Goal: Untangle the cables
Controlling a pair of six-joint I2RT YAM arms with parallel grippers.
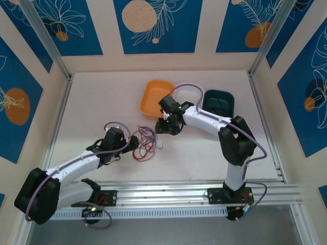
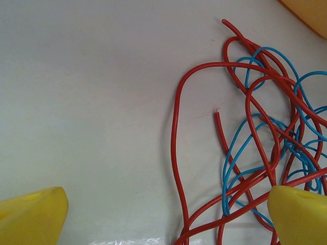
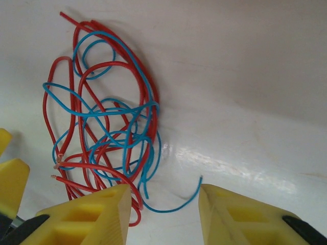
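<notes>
White tabletop (image 1: 204,153), blue floral wall panels (image 1: 156,25); red-blue cables (image 1: 144,143) tangled mid-table; left jaws spread, right jaws apart, empty.

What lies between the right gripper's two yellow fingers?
In the right wrist view, the loose end of a thin blue wire curves over bare white table between the fingers of the right gripper; the red-and-blue tangle lies just left.

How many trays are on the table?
3. The orange tray lies at the back centre; the dark green tray lies to its right, its near edge behind the right arm. A white tray sits between them, partly hidden by the right arm.
</notes>
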